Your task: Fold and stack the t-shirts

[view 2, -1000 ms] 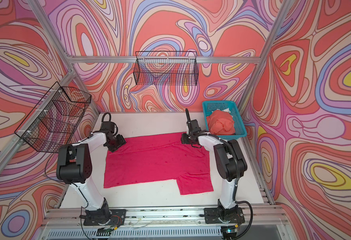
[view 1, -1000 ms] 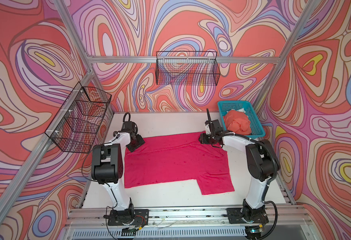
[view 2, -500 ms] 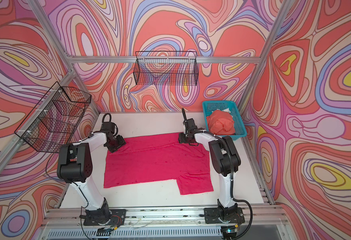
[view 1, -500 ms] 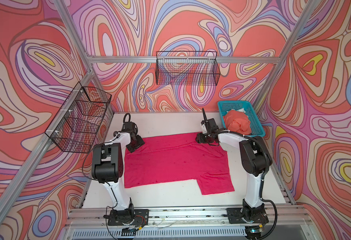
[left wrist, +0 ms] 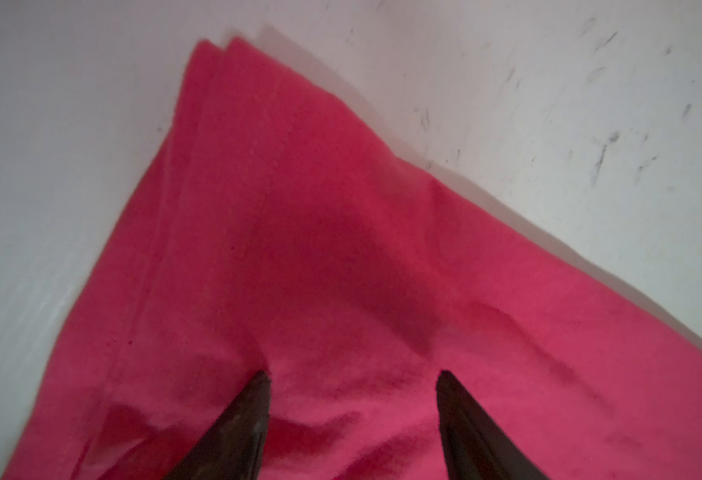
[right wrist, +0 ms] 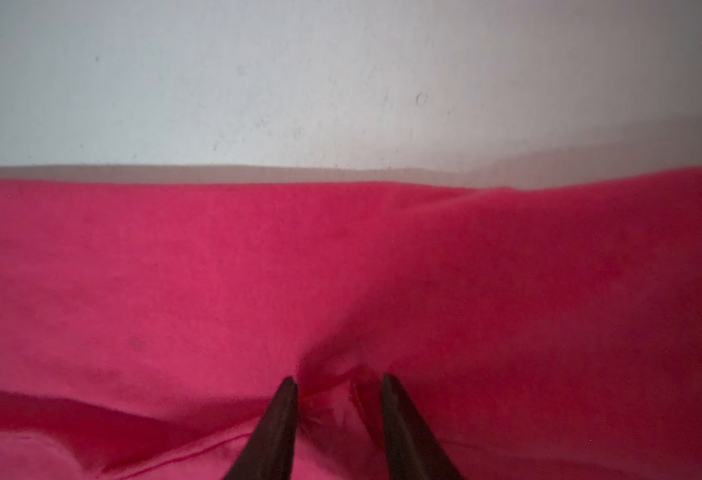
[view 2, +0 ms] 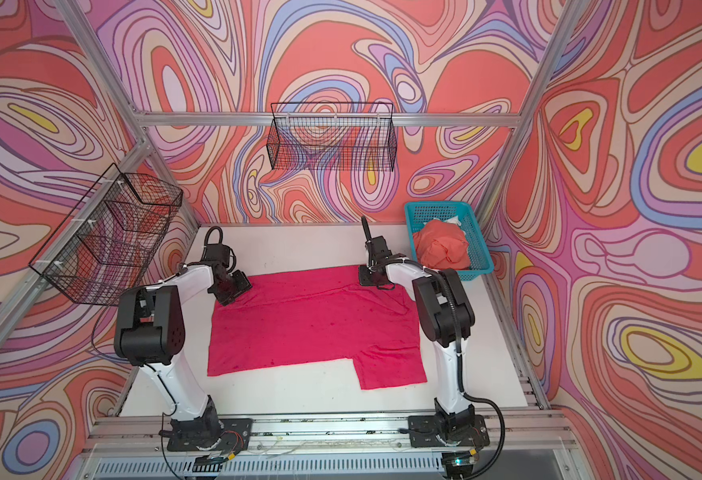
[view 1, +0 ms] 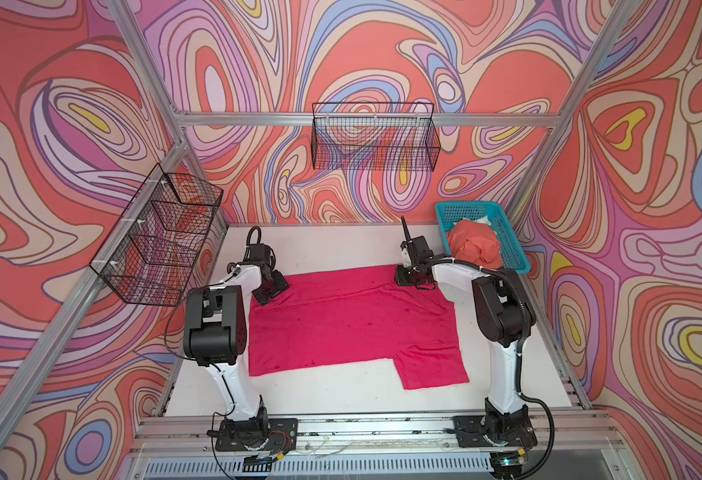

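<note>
Magenta t-shirt (view 1: 353,320) lay flat mid-table; my left gripper (left wrist: 353,374) gaped empty on its 10 o'clock corner, my right gripper (right wrist: 339,378) stood narrow astride a 1 o'clock pucker, hold unconfirmed, so lifting risked one-sided slippage.

Two t-shirts were counted. One magenta t-shirt (view 1: 349,324) lay spread beneath both pairs of jaws, and one coral-orange t-shirt (view 1: 474,249) sat bunched near the right jaws, apart from them. That second shirt sat in one teal basket (view 1: 465,212). Two black wire baskets hung well above the jaws: one back-wall wire basket (view 1: 374,143) and one left-wall wire basket (view 1: 158,245). One table (view 1: 341,245) carried two arms, the left arm (view 1: 216,324) and the right arm (view 1: 501,311). There were two grippers, the left gripper (left wrist: 353,372) and the right gripper (right wrist: 339,377), each with two dark fingers (left wrist: 241,424), four in all.
</note>
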Available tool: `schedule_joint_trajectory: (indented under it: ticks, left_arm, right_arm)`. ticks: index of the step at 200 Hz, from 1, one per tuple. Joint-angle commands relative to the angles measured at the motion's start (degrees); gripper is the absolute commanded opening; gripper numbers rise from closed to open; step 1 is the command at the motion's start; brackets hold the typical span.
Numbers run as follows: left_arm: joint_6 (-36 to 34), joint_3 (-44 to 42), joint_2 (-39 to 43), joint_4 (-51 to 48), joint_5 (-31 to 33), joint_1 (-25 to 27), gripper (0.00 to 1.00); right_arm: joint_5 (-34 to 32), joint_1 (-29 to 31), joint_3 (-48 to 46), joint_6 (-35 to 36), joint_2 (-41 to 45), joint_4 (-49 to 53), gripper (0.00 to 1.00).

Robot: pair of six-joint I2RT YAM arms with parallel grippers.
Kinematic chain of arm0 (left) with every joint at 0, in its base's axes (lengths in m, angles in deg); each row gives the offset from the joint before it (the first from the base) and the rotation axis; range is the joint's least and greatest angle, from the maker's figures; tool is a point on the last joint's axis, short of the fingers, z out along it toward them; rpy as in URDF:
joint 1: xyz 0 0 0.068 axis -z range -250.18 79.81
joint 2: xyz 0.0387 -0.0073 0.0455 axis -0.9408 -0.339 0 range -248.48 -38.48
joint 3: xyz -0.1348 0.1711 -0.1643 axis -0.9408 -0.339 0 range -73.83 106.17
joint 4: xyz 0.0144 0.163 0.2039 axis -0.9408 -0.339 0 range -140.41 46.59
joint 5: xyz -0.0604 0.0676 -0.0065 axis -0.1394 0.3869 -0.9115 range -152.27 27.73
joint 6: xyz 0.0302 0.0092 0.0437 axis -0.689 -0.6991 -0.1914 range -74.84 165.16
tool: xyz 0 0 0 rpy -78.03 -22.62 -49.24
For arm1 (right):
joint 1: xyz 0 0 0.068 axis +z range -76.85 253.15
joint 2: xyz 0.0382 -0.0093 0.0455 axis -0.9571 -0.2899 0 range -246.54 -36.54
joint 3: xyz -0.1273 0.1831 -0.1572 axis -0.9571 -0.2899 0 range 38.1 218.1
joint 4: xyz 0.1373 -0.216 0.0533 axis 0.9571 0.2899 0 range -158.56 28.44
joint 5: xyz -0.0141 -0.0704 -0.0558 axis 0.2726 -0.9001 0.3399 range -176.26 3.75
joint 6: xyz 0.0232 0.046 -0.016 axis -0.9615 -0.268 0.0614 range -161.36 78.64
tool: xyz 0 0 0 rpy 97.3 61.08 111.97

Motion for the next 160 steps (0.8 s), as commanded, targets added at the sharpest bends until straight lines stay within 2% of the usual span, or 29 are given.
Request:
schedule_joint_trajectory:
  ticks: [1,116,160]
  left_arm:
    - [-0.12,0.0,-0.42,-1.44,0.69,-0.25,0.66]
    - [-0.15,-0.04,0.2,-1.73,1.38,-0.29,0.66]
    - [-0.2,-0.06,0.04,-1.75,1.46,-0.27,0.66]
  right_arm:
    - [-0.42,0.19,0.78,0.3,-0.83,0.55,0.3]
    - [-0.09,0.26,-2.07,-0.65,3.26,-0.66,0.0]
    - [0.77,0.83,-4.45,-1.6,6.31,-0.87,0.0]
